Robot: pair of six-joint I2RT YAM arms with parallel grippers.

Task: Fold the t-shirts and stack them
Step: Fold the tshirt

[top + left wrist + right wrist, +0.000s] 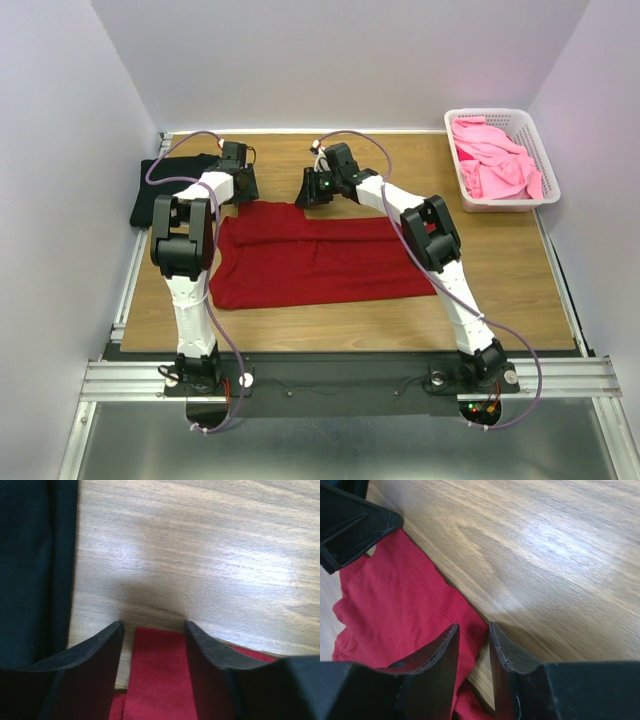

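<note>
— Two grippers at one hem, is that how we read it?

— We do. The dark red t-shirt [310,258] lies spread flat in the middle of the table [500,280], and both arms reach over it to its far edge.

— How do we call the left gripper [152,625]?

— Spread. Its fingers stand well apart, low over the wood, with a strip of the red cloth lying in the gap between them. We see neither pad pressing on it.

— And the right gripper [472,626]?

— Nearly together, with only a slim gap left. The stitched red hem runs into that gap, right at the tips. We cannot tell whether the pads bite the cloth or only straddle it.

— What of the others?

— We see the black t-shirt [160,185] folded at the far left, just beside the left gripper. The pink t-shirts [490,160] are heaped in the white basket [546,170] at the far right, well apart from both arms.
</note>
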